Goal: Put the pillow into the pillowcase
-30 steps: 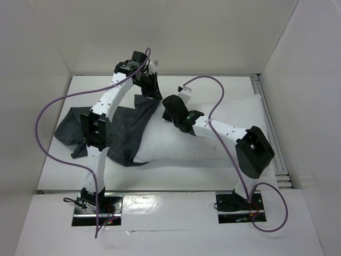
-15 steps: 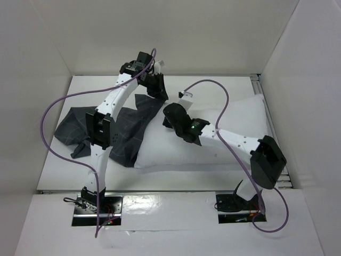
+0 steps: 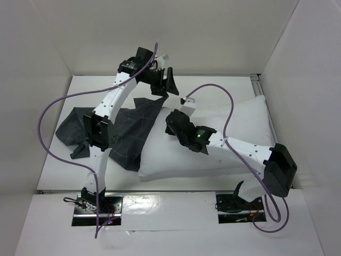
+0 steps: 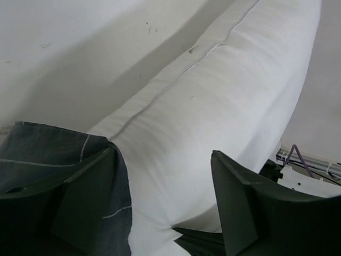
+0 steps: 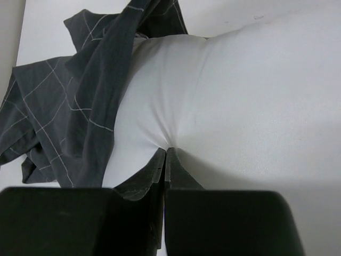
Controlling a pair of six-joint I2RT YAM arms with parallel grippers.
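The white pillow [image 3: 234,120] lies across the middle and right of the table. Its left end is partly covered by the dark checked pillowcase [image 3: 125,128], which spreads limp to the left. My right gripper [image 3: 169,127] is shut on a pinch of pillow [image 5: 240,90] fabric near that end; in its wrist view the gripper [image 5: 167,150] puckers the cloth, with the pillowcase [image 5: 64,101] just to the left. My left gripper [image 3: 169,84] hangs open above the pillow's far left corner. In its wrist view the gripper [image 4: 164,153] holds nothing, over pillow [image 4: 224,90] and pillowcase [image 4: 48,144].
White walls close in the table [image 3: 213,82] at the back and both sides. A metal rail [image 3: 270,125] runs along the right edge beside the pillow. Purple cables [image 3: 53,106] loop above both arms.
My left gripper has opened, let go of the pillowcase edge and risen towards the back right. My right gripper has drawn the pinched pillow a little nearer, its elbow swinging right.
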